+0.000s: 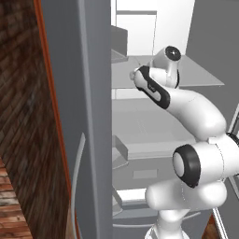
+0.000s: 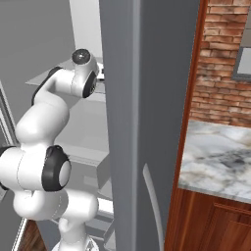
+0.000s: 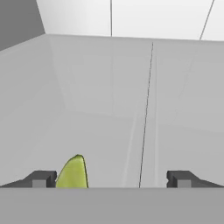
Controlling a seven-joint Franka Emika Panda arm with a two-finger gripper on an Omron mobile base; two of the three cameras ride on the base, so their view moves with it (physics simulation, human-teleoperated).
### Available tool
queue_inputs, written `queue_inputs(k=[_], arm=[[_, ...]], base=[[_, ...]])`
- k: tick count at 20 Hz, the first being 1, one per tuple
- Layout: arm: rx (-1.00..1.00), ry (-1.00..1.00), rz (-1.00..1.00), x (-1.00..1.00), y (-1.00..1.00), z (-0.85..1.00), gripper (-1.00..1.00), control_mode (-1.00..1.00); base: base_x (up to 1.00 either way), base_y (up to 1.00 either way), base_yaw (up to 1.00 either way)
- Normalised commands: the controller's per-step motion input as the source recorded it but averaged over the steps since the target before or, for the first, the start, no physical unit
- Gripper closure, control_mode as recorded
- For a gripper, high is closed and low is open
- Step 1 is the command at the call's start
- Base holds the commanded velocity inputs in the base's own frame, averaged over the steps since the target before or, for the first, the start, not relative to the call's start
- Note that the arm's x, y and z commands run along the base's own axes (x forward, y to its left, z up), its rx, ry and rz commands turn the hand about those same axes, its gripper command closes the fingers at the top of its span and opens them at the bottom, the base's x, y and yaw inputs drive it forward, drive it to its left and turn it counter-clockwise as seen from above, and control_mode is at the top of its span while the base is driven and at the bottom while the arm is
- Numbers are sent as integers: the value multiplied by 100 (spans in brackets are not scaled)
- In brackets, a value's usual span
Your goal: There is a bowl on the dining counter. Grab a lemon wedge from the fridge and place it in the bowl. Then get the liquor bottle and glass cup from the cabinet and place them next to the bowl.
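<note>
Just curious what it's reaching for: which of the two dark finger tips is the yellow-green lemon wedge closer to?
The lemon wedge sits right beside the finger tip at lower left of the hand view; the other finger tip stands far off across the wide-open gap.

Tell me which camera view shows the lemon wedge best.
The hand view. The lemon wedge stands yellow-green on the fridge shelf, just inside the left fingertip of the open tool. In both base views the arm and fridge door block that spot, so the wedge cannot be made out.

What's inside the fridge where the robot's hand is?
A yellow-green lemon wedge sits on the pale fridge shelf, between the open jaws, nearer one fingertip. Its bottom part is cut off from view.
</note>
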Motion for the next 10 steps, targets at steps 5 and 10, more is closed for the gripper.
queue_inputs(k=[5, 10], arm=[[0, 0, -2, -7, -2, -19, -100, -100], [0, 3, 0, 5, 1, -40, 100, -100]], base=[[0, 0, 0], [0, 0, 0]])
